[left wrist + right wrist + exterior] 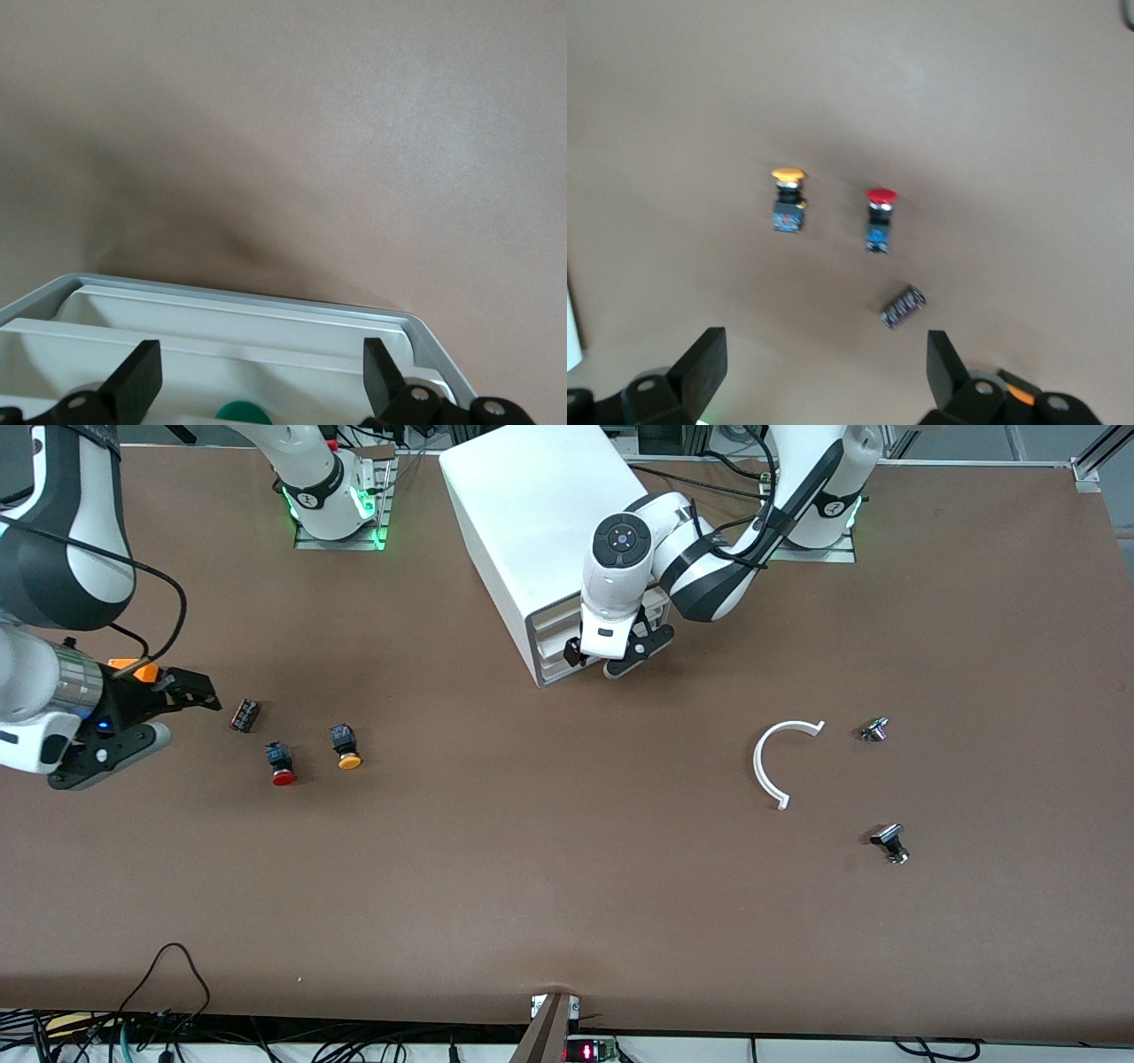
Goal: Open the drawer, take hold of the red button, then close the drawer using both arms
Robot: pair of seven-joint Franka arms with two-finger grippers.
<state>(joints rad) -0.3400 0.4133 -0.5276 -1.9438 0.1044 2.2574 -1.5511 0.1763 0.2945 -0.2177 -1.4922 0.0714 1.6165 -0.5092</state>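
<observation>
The white cabinet (523, 522) stands by the arms' bases, its drawer fronts (554, 646) facing the front camera. My left gripper (613, 659) is open, right at those fronts, holding nothing. In the left wrist view its fingers (137, 381) straddle the stepped white drawer ledges (239, 332), with a green round thing (241, 412) between them; I cannot tell which drawer is the middle one. The red-capped button (282, 764) lies on the table toward the right arm's end. My right gripper (186, 716) is open and empty, high above the table; the right wrist view shows the button (880, 217) ahead of the gripper (824, 363).
An orange-yellow-capped button (345, 747) lies beside the red one, and a small black ribbed part (245, 715) lies close to them. Toward the left arm's end lie a white curved strip (775, 766) and two small metal parts (874, 730) (890, 843).
</observation>
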